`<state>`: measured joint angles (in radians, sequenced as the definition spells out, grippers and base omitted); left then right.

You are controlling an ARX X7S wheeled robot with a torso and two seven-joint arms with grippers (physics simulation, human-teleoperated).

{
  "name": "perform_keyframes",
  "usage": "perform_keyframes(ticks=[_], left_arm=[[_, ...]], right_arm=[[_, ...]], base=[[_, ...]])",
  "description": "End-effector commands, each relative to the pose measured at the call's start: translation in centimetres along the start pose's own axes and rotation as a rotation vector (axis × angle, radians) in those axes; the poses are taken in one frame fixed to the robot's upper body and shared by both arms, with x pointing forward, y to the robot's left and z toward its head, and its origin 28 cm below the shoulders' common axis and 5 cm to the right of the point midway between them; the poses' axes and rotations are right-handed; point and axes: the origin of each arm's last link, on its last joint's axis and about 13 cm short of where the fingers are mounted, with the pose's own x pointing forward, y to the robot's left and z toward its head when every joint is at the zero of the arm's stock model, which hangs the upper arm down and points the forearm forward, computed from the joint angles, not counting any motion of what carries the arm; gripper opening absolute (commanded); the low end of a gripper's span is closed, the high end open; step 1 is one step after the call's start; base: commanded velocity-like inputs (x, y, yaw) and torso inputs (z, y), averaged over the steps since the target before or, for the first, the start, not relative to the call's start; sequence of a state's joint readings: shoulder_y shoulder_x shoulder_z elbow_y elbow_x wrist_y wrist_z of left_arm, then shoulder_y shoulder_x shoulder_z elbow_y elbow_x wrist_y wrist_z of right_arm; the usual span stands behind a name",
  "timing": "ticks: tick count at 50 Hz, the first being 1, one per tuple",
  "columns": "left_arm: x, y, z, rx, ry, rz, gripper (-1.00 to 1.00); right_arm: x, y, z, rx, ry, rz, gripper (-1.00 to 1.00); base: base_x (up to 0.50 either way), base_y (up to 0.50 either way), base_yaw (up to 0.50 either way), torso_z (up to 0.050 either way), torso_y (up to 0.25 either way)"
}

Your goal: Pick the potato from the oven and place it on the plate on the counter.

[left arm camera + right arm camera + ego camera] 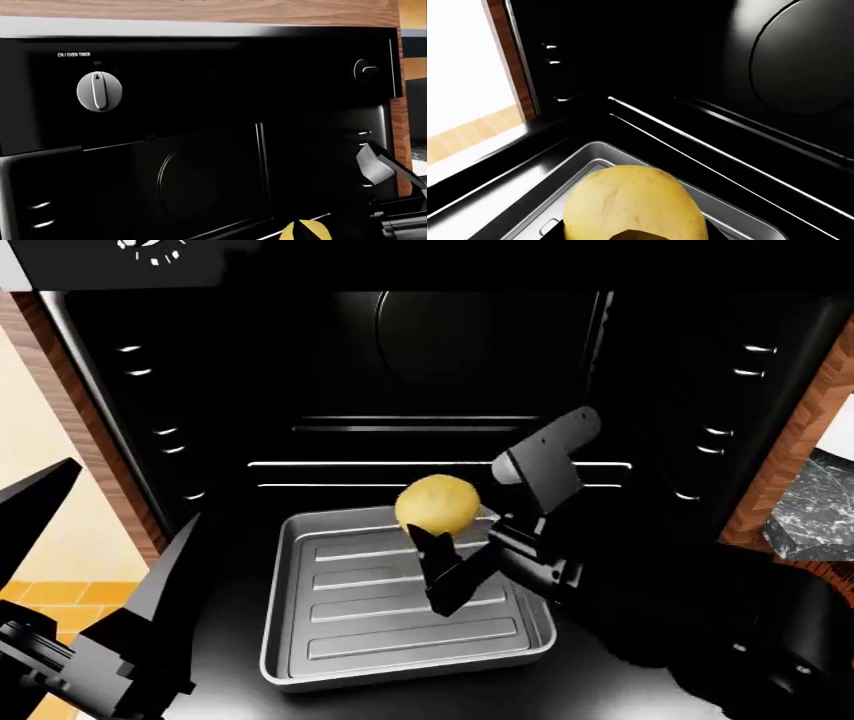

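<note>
The oven (441,350) stands open, with a dark cavity, a round rear fan and a grey ribbed tray (400,640) on its floor. My right gripper (461,510) is shut on the yellow-tan potato (438,502) and holds it just above the tray's back edge. The potato fills the lower part of the right wrist view (634,205), with the tray (540,210) under it. It also shows at the edge of the left wrist view (303,232). My left gripper (134,495) is open and empty outside the oven at the front left. The plate's edge shows on the counter at the right edge of the head view.
Rack rails (160,440) line both oven walls. The control panel with a white knob (99,91) sits above the cavity. A corner of the marble counter (814,505) shows at the right, past the brown wooden side panel (787,440).
</note>
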<state>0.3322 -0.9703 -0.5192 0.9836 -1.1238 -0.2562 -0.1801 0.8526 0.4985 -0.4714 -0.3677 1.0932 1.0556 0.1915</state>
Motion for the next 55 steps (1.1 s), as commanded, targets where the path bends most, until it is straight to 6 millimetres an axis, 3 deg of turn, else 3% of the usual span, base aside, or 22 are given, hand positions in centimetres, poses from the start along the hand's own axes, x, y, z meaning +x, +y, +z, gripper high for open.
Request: perform_keyframes(ticks=[1,8,19,27,35,55], left_arm=[[0.0,0.0,0.2,0.002,-0.005,-0.002,1.00],[0.0,0.0,0.4,0.001,-0.008,0.001,1.00],[0.1,0.1,0.4,0.006,-0.017,0.012,1.00],[0.1,0.1,0.5,0.010,-0.024,0.014,1.00],[0.2,0.1,0.5,0.010,-0.024,0.013,1.00],[0.2,0.1,0.5,0.015,-0.021,0.010,1.00]], right_arm=[[-2.4,0.4,0.6,-0.030,-0.082,-0.042,-1.00],[-4.0,0.9,1.4,-0.040,-0.142,-0.061,-1.00],[-8.2,1.9,2.7,-0.065,-0.310,-0.121,-1.00],[-9.9,2.3,3.1,-0.060,-0.395,-0.170,-1.00],[-10.7,2.4,3.0,-0.050,-0.424,-0.182,-1.00],[-10.6,2.2,2.4,-0.025,-0.443,-0.207,-1.00]], base=[[0.00,0.00,0.00,0.000,0.000],[0.00,0.00,0.00,0.000,0.000],[0.00,0.00,0.00,0.000,0.000],[0.00,0.00,0.00,0.000,0.000],[0.00,-0.09,0.00,0.000,0.000],[-0.04,-0.39,0.00,0.000,0.000]])
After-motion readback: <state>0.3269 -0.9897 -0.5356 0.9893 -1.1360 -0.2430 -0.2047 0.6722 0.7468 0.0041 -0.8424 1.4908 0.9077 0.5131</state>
